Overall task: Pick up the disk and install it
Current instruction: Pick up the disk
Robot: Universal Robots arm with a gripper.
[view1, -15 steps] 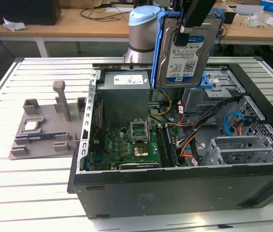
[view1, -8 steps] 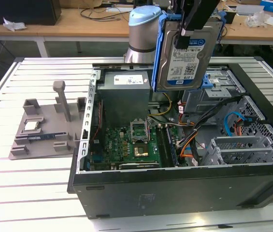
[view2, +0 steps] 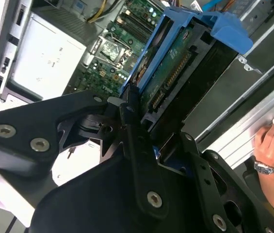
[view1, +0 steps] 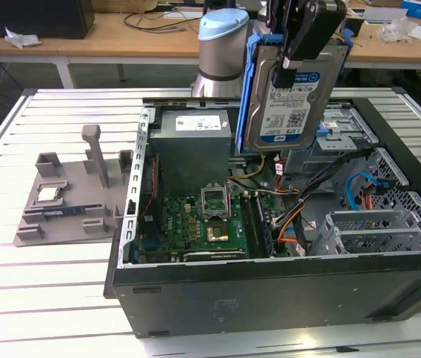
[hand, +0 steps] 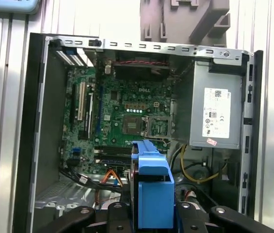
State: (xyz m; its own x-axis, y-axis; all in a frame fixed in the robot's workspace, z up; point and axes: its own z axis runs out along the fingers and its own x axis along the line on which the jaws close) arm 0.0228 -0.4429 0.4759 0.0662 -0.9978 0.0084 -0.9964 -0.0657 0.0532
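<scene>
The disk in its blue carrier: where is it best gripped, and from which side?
Probably at its upper end, from above, clamped across the two flat faces, as the gripper holds it. The disk hangs upright over the open case, label toward the exterior view, so that end is reachable and the lower end is free.

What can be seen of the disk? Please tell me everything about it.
The disk is a flat silver hard drive with a blue-and-white label, clipped in a blue plastic carrier frame. The second wrist view shows a green circuit board on its other face. The gripper, shut on its upper part, holds it upright in the air above the open computer case; it seems to touch nothing else.
</scene>
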